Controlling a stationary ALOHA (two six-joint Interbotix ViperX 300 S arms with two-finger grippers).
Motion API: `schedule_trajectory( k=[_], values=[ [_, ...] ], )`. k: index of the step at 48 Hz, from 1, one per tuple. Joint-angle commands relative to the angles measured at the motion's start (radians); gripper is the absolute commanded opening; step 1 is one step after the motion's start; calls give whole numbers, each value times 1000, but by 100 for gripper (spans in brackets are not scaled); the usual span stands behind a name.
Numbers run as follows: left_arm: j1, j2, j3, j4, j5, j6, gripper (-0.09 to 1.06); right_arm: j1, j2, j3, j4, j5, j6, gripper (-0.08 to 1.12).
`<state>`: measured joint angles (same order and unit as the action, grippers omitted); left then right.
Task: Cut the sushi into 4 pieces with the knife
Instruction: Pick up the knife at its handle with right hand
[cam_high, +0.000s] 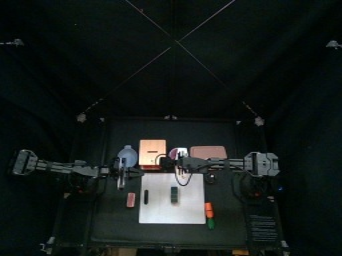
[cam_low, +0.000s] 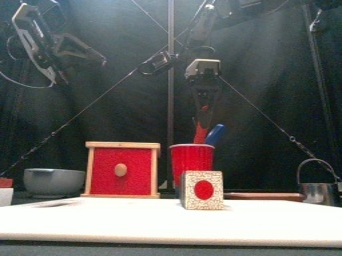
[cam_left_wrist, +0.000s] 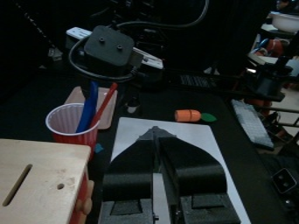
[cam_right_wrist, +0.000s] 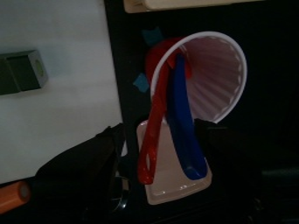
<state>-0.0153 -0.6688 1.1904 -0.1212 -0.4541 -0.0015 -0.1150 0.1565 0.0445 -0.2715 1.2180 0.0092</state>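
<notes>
A red cup (cam_right_wrist: 219, 77) holds a blue knife (cam_right_wrist: 184, 122) and a red knife (cam_right_wrist: 153, 127) side by side. The white cutting board (cam_right_wrist: 59, 122) beside it carries one sushi piece (cam_right_wrist: 20, 70).

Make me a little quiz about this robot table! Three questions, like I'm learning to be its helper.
1. True or false: the blue knife and the red knife both stand in the red cup.
2. Where is the right tool compared with the cup? A) just above it B) underneath it C) far off to one side
3. Fill in: the toy sushi lies on the white ___.

Key: 1 true; 2 A; 3 cutting board.
</notes>
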Motion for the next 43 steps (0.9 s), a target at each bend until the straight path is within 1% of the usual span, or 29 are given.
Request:
schedule_trajectory(
  k=[1,7,12,15,22,30,38,43],
  values=[
    [-2,0,-14,0,-11,0,42,-3,-18,-23,-17,0,0,94],
    [-2,0,-14,0,-11,0,42,-3,-17,-21,-21,0,0,94],
    [-2,2,-14,0,-11,0,42,-3,-15,-21,-23,5,-9,89],
    [-2,2,-14,0,-11,0,42,-3,-12,-23,-18,8,-32,82],
    [-2,2,-14,0,-11,0,42,-5,6,-31,-5,23,-69,61],
    [0,2,-14,0,-11,0,42,-12,26,-60,-5,37,-80,41],
    [-2,0,-11,0,-11,0,42,-14,26,-109,-5,51,-83,29],
    [0,2,-8,0,-12,0,42,-14,14,-153,-12,94,-84,23]
  ],
)
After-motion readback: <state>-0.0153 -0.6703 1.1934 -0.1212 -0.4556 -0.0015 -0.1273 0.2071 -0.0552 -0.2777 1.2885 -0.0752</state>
